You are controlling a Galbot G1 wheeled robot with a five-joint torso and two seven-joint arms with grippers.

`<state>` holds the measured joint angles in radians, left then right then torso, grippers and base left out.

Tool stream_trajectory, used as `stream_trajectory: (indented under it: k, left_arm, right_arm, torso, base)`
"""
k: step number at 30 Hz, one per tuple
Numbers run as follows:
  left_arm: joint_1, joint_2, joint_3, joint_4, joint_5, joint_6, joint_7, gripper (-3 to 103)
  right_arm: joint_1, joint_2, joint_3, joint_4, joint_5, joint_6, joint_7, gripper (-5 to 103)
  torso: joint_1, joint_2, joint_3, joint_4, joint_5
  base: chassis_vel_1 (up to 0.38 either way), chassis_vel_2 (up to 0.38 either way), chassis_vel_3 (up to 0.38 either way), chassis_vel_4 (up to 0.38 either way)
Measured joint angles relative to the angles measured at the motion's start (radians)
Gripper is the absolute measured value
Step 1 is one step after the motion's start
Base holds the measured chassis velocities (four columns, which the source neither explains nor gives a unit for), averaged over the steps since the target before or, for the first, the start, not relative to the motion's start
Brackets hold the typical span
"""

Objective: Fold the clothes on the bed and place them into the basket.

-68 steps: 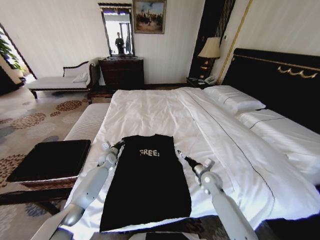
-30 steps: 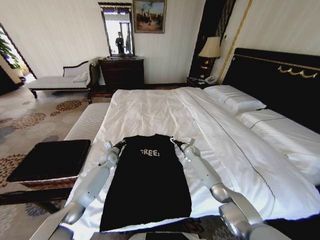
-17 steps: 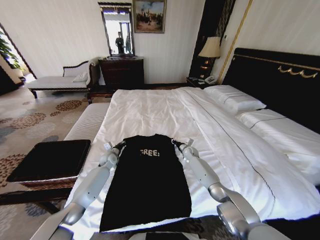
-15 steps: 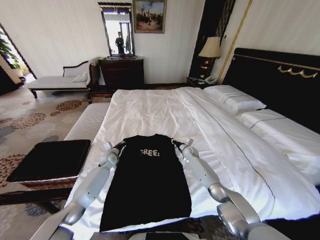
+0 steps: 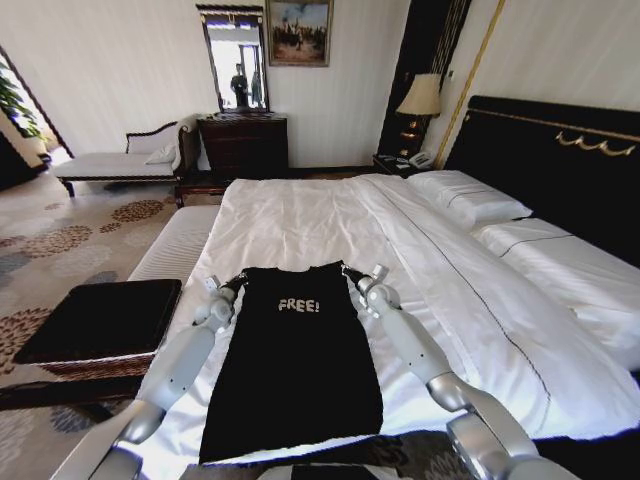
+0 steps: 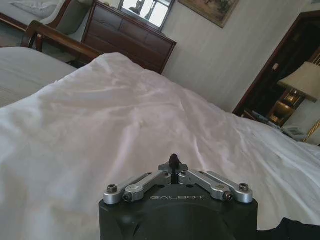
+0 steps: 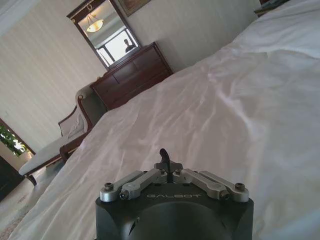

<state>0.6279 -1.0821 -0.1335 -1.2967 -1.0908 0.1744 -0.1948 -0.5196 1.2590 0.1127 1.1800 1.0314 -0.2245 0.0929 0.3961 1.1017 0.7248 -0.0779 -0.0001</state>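
The black top [image 5: 295, 350] is spread flat near the foot of the bed [image 5: 330, 215]. Each shoulder corner is pinched by a closed gripper, left [image 5: 238, 281] and right [image 5: 347, 272], so the collar edge can be lifted evenly. Bare sheet lies beyond; the basket [image 5: 100, 320] stands left.

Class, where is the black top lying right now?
In the head view, the black top lies flat on the bed's near end, between both grippers.
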Motion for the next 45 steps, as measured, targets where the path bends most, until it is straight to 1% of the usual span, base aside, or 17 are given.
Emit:
stream_trajectory:
  k: [4, 7, 12, 13, 15, 17, 19, 22, 23, 27, 32, 36, 38, 41, 43, 44, 45]
  left_arm:
    - [-0.04, 0.013, 0.001, 0.011, -0.024, 0.0, 0.0, 1]
    - [-0.086, 0.018, 0.014, 0.044, -0.034, 0.0, 0.007, 1]
    - [-0.211, 0.002, 0.07, 0.15, -0.04, -0.003, 0.033, 1]
    - [-0.211, 0.002, 0.07, 0.15, -0.04, -0.003, 0.033, 1]
    - [-0.26, -0.01, 0.094, 0.193, -0.037, -0.008, 0.045, 1]
    - [-0.335, -0.036, 0.128, 0.269, -0.035, -0.017, 0.059, 1]
    - [-0.351, -0.043, 0.136, 0.287, -0.034, -0.019, 0.063, 1]
    - [-0.415, -0.07, 0.17, 0.371, -0.023, -0.025, 0.09, 1]
    - [-0.415, -0.07, 0.17, 0.371, -0.023, -0.025, 0.09, 1]
    - [-0.451, -0.101, 0.178, 0.453, -0.015, -0.034, 0.109, 1]
    - [-0.448, -0.111, 0.171, 0.477, 0.003, -0.041, 0.115, 1]
    - [-0.432, -0.109, 0.165, 0.47, 0.012, -0.043, 0.116, 1]
    - [-0.397, -0.098, 0.154, 0.414, 0.013, -0.044, 0.11, 1]
    - [-0.366, -0.09, 0.146, 0.373, 0.013, -0.045, 0.102, 1]
    - [-0.305, -0.08, 0.127, 0.299, 0.023, -0.051, 0.083, 1]
    - [-0.305, -0.08, 0.127, 0.299, 0.023, -0.051, 0.083, 1]
    - [-0.257, -0.075, 0.108, 0.252, 0.032, -0.054, 0.074, 1]
  right_arm:
    - [0.029, 0.003, 0.0, 0.002, 0.003, 0.019, 0.024, 1]
    - [0.063, 0.008, -0.007, -0.015, -0.002, 0.041, 0.035, 1]
    - [0.149, 0.029, -0.017, -0.09, -0.022, 0.067, 0.047, 1]
    - [0.149, 0.029, -0.017, -0.09, -0.022, 0.067, 0.047, 1]
    - [0.18, 0.032, -0.032, -0.124, -0.036, 0.074, 0.048, 1]
    - [0.227, 0.043, -0.051, -0.185, -0.064, 0.089, 0.049, 1]
    - [0.238, 0.047, -0.052, -0.201, -0.07, 0.093, 0.051, 1]
    - [0.279, 0.063, -0.069, -0.27, -0.09, 0.123, 0.058, 1]
    - [0.279, 0.063, -0.069, -0.27, -0.09, 0.123, 0.058, 1]
    - [0.308, 0.085, -0.071, -0.342, -0.108, 0.141, 0.06, 1]
    - [0.312, 0.092, -0.071, -0.368, -0.116, 0.152, 0.053, 1]
    - [0.302, 0.092, -0.071, -0.362, -0.116, 0.156, 0.049, 1]
    - [0.266, 0.087, -0.074, -0.318, -0.116, 0.156, 0.049, 1]
    - [0.232, 0.082, -0.075, -0.283, -0.113, 0.157, 0.053, 1]
    - [0.16, 0.07, -0.076, -0.221, -0.106, 0.162, 0.059, 1]
    - [0.16, 0.07, -0.076, -0.221, -0.106, 0.162, 0.059, 1]
    - [0.117, 0.061, -0.075, -0.182, -0.102, 0.164, 0.063, 1]
  torso:
    - [0.0, 0.0, 0.0, 0.0001, 0.0001]
    - [0.0, 0.0, 0.0, 0.0003, 0.0]
    - [0.0, 0.0, 0.0, 0.0002, -0.0001]
    - [0.0, 0.0, 0.0, 0.0002, -0.0001]
    - [0.0, 0.0, 0.0, 0.0, -0.0001]
    - [0.0, 0.0, 0.0, -0.0001, 0.0001]
    - [0.0, 0.0, 0.0, -0.0001, 0.0002]
    - [0.0, 0.0, 0.0, 0.0, 0.0001]
    - [0.0, 0.0, 0.0, 0.0, 0.0001]
    - [0.0, 0.0, 0.0, 0.0001, 0.0001]
    - [0.0, 0.0, 0.0, 0.0001, 0.0001]
    - [0.0, 0.0, 0.0, 0.0002, -0.0002]
    - [0.0, 0.0, 0.0, 0.0001, 0.0001]
    - [0.0, 0.0, 0.0, 0.0002, 0.0]
    - [0.0, 0.0, 0.0, 0.0, 0.0003]
    - [0.0, 0.0, 0.0, 0.0, 0.0003]
    - [0.0, 0.0, 0.0, -0.0003, 0.0003]
  base:
    - [0.0, 0.0, 0.0, 0.0]
    - [0.0, 0.0, 0.0, 0.0]
    - [0.0, 0.0, 0.0, 0.0]
    - [0.0, 0.0, 0.0, 0.0]
    - [0.0, 0.0, 0.0, 0.0]
    - [0.0, 0.0, 0.0, 0.0]
    - [0.0, 0.0, 0.0, 0.0]
    - [0.0, 0.0, 0.0, 0.0]
    - [0.0, 0.0, 0.0, 0.0]
    - [0.0, 0.0, 0.0, 0.0]
    - [0.0, 0.0, 0.0, 0.0]
    - [0.0, 0.0, 0.0, 0.0]
    - [0.0, 0.0, 0.0, 0.0]
    - [0.0, 0.0, 0.0, 0.0]
    - [0.0, 0.0, 0.0, 0.0]
    - [0.0, 0.0, 0.0, 0.0]
    - [0.0, 0.0, 0.0, 0.0]
